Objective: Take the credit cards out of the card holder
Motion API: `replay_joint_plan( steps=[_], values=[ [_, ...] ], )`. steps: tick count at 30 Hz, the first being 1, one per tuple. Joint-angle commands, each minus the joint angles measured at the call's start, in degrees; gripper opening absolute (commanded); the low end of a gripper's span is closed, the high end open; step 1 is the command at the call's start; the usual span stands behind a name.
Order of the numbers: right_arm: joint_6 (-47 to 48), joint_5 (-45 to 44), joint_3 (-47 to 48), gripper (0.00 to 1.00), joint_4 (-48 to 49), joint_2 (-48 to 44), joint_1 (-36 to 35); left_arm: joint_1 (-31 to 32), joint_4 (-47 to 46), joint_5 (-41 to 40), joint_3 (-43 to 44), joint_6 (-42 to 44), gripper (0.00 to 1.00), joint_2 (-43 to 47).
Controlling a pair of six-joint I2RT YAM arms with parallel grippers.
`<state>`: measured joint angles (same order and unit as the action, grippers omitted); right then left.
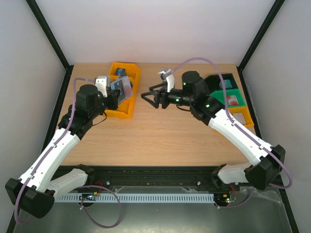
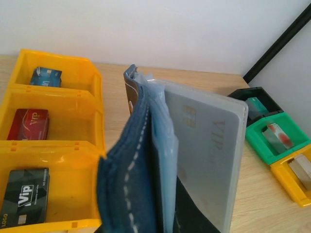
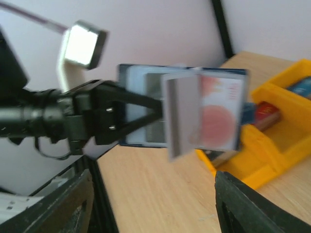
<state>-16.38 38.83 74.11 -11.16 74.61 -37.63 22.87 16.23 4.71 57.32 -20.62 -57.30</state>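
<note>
My left gripper (image 1: pixel 114 95) is shut on the card holder (image 2: pixel 127 170), a navy wallet held upright with its light blue lining showing. A frosted clear sleeve with a card (image 2: pixel 209 141) inside stands open beside its cover. In the top view the card holder (image 1: pixel 122 87) hangs over the yellow bin (image 1: pixel 127 112). That bin holds a blue card (image 2: pixel 46 76), a red card (image 2: pixel 29 124) and a dark card (image 2: pixel 24 194), one per compartment. My right gripper (image 1: pixel 150 98) is open and empty, a little to the right of the holder. In the right wrist view its fingers (image 3: pixel 257 208) frame the holder (image 3: pixel 141 109) and the card (image 3: pixel 181 116).
Three small bins stand at the table's right edge: black (image 1: pixel 219 81), green (image 1: pixel 224 97) and yellow (image 1: pixel 243 118), each with a small item inside. Black frame posts rise at the back corners. Bare wood lies between the arms.
</note>
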Motion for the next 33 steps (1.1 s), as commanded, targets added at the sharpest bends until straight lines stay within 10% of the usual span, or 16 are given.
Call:
replay_joint_plan(
  steps=[1, 19, 33],
  values=[
    [-3.82, 2.93, -1.01, 0.67, 10.75, 2.33, -3.83, 0.16, -2.22, 2.82, 0.69, -1.35, 0.02, 1.01],
    [-7.32, -9.63, 8.17, 0.79, 8.22, 14.28, -7.8, -0.26, -8.56, 10.49, -2.08, -2.81, 0.02, 1.8],
    [-8.54, -0.38, 4.35, 0.07, 10.66, 8.21, -4.04, -5.66, -26.74, 28.17, -11.84, -10.63, 0.02, 8.75]
  ],
)
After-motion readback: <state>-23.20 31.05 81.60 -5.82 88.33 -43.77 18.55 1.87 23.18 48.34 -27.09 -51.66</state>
